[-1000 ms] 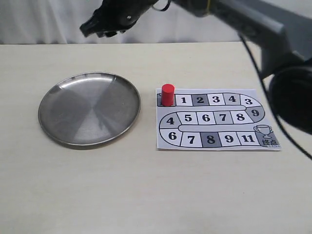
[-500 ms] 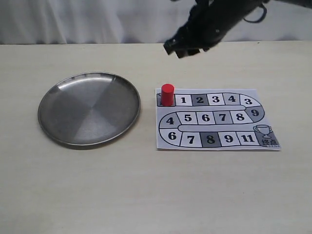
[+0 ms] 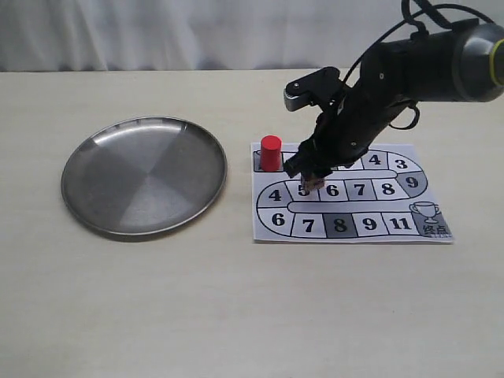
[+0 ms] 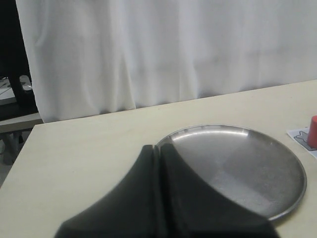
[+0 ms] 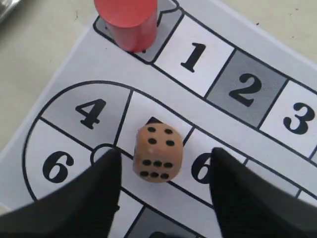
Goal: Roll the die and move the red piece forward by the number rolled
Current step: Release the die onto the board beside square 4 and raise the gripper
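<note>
Your left gripper (image 4: 157,158) is closed on nothing beside the steel plate (image 3: 144,176). The red piece (image 3: 271,153) stands upright on the board's (image 3: 261,234) start square, left of 1. Your right gripper (image 5: 166,166) is spread wide around the die (image 5: 157,152), which sits on square 5 and touches neither finger.

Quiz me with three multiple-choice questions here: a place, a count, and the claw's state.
1. Where does the red piece stand?
A) on square 9
B) on the dark square before 1
C) in the metal plate
2. How many pips on the die's top face?
A) one
B) three
C) four
3. The right gripper is:
A) open
B) shut on the red piece
C) shut on the die
Answers: B, it stands just before square 1; C, the right wrist view shows four; A, gaps show between the fingers and the die.
</note>
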Available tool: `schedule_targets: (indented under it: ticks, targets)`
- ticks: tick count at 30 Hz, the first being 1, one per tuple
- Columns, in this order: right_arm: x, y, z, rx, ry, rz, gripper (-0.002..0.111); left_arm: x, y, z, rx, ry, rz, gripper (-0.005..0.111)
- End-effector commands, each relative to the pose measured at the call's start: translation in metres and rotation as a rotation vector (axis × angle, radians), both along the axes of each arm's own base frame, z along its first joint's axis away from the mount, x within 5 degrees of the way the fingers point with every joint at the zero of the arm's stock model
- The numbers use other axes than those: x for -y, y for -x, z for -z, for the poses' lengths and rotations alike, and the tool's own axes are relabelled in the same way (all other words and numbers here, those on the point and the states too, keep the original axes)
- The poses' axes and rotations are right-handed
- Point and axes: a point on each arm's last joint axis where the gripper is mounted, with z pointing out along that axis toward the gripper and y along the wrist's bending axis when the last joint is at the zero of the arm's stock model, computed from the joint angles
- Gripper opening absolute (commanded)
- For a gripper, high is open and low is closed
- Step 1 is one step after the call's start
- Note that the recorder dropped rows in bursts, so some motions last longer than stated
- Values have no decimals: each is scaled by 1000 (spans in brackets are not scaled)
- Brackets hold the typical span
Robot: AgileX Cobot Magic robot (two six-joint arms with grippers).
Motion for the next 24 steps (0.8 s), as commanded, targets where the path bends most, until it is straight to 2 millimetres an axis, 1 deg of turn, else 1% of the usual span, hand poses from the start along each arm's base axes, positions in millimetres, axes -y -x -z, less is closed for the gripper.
schedule_targets:
  ticks: [1, 2, 3, 4, 7, 10, 12, 15, 17, 18, 19, 20, 21, 23, 24]
  targets:
    - [1, -3, -1, 30, 3, -1, 72, 1, 0, 0, 9, 1, 9, 0]
    - [2, -3, -1, 33, 9, -5, 78, 1, 0, 0, 9, 1, 9, 0]
    - [2, -4, -1, 44, 10, -8, 82, 1, 0, 0, 9, 1, 9, 0]
    - [2, -4, -2, 50, 8, -8, 83, 1, 0, 0, 9, 1, 9, 0]
    - [2, -4, -6, 61, 6, -9, 82, 1, 0, 0, 9, 1, 9, 0]
    - [3, -2, -19, 92, -1, -11, 76, 1, 0, 0, 9, 1, 9, 0]
    - [3, -1, -33, 122, -12, -11, 68, 1, 0, 0, 9, 1, 9, 0]
    - [3, 1, -56, 175, -37, -7, 50, 1, 0, 0, 9, 1, 9, 0]
    - [3, 4, -71, 205, -65, 2, 35, 1, 0, 0, 9, 1, 9, 0]
    - [3, 7, -79, 215, -100, 19, 23, 1, 0, 0, 9, 1, 9, 0]
    - [1, 9, -81, 206, -122, 28, 17, 1, 0, 0, 9, 1, 9, 0]
    - [-1, 11, -82, 176, -160, 49, 6, 1, 0, 0, 9, 1, 9, 0]
    - [-2, 13, -81, 155, -168, 53, 4, 1, 0, 0, 9, 1, 9, 0]
    - [-2, 14, -70, 84, -149, 44, 5, 1, 0, 0, 9, 1, 9, 0]
    - [-3, 14, -59, 26, -130, 42, 5, 1, 0, 0, 9, 1, 9, 0]
